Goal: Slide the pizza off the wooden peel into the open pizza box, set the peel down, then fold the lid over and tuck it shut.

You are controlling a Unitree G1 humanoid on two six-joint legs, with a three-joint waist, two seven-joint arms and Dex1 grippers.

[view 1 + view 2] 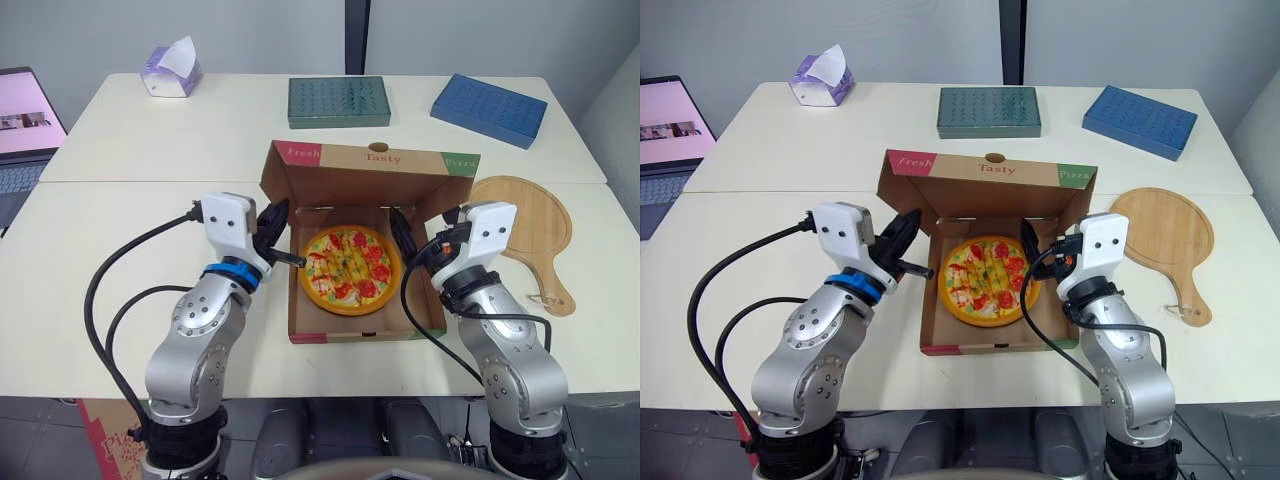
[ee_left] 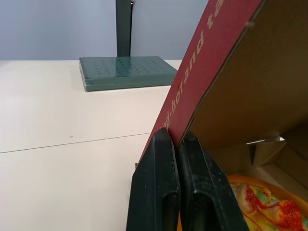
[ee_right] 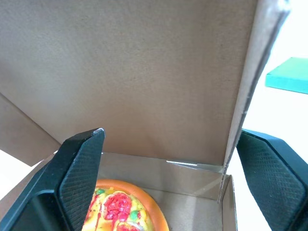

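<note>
Pinches the left edge of the lid (image 1: 375,160) with the left gripper (image 2: 176,138), jaws squeezed on the cardboard. Holds the right gripper (image 3: 171,137) at the lid's right edge, jaws wide, one on each side of it. Has the pizza (image 1: 350,269) lying inside the pizza box (image 1: 340,331). Has the wooden peel (image 1: 525,225) flat on the table (image 1: 150,150), right of the box.

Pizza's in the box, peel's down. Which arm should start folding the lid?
Left. The left pincer is shut on the left edge of the upright brown cardboard lid; the right pincer stands open astride the lid's right edge, gripping nothing.
</note>
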